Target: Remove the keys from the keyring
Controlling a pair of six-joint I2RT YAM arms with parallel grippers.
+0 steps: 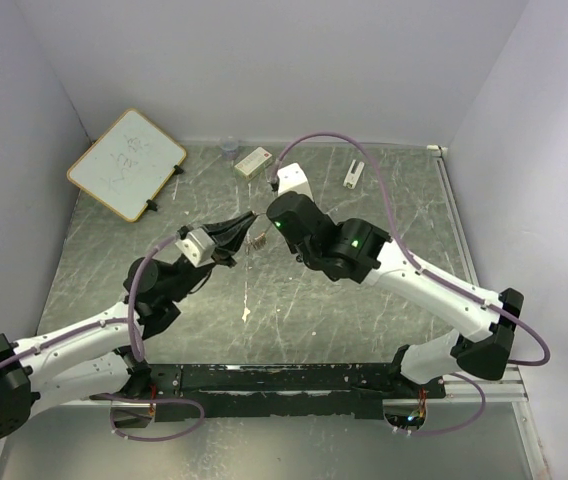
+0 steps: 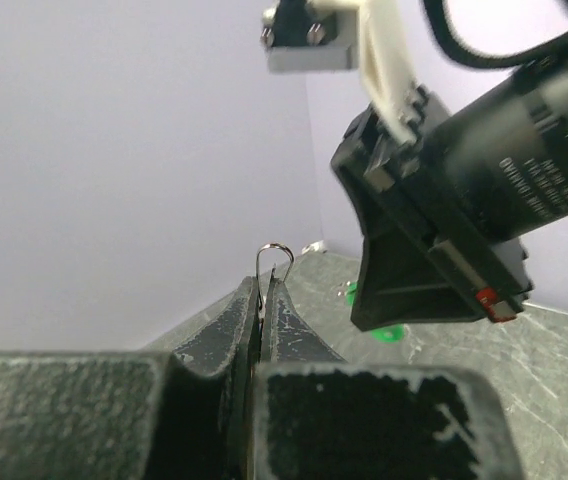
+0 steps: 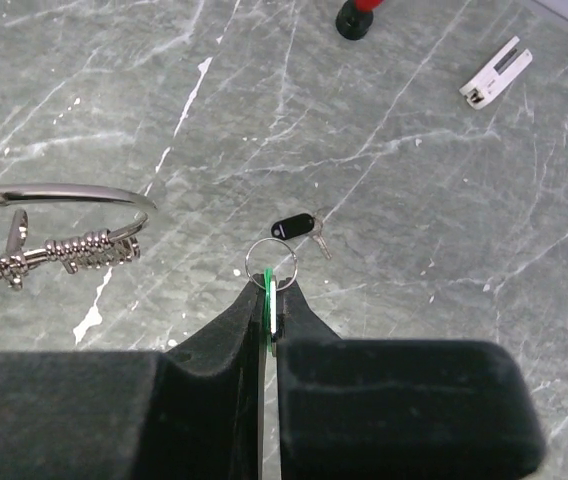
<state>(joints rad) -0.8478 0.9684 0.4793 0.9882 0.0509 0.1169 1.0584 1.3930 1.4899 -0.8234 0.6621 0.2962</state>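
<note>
Closest up on left wrist cam: black pads [image 2: 226,330] of left gripper [image 2: 262,292] pinched fully shut on the keyring [image 2: 275,254], with only a thin wire bend poking past the tips. Thin bite, so likely easy to slip. Crowded just up-right by the right arm's wrist housing [image 2: 464,200], green LED lit; no contact visible, but near. Right wrist cam next: right gripper [image 3: 270,292] shut on the green plastic key [image 3: 267,312] tag, gripped edge-on. Sitting right at the tips, a small split ring [image 3: 271,258]; off to the left, a big wire loop with coiled collar [image 3: 74,246], apart from the small ring in this view, link between them not visible. Just beyond the ring, black key [image 3: 294,227] tag with a small metal key, lying on the marbled tabletop [image 3: 434,180] or hanging off the ring, can't tell. Red-and-black knob [image 3: 357,17] and white clip [image 3: 496,72] well clear at far edge. Top cam: both grippers nose to nose above table middle, wire bits dangling between them, too small to resolve; whiteboard [image 1: 124,165] well off left. Judged step: working the green-tagged key off its ring. Suggest holding left as fixed anchor, then walking the green tag round the wire toward the split end with small right-wrist rolls, not a straight pull. Straight pull probably drags wire out of the left pads. Mind the two wrists bumping.
</note>
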